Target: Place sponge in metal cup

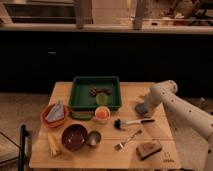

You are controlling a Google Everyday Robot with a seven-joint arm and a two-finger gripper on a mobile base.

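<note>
The sponge, a brownish block, lies near the front right corner of the wooden table. The small metal cup stands near the front, just right of a dark red bowl. My gripper hangs over the right side of the table at the end of the white arm. It is above and behind the sponge and well to the right of the cup, holding nothing that I can see.
A green tray with small items sits at the back middle. An orange bowl with a grey cloth is at the left. A white cup with orange contents, a black brush, a fork and a yellow item lie around.
</note>
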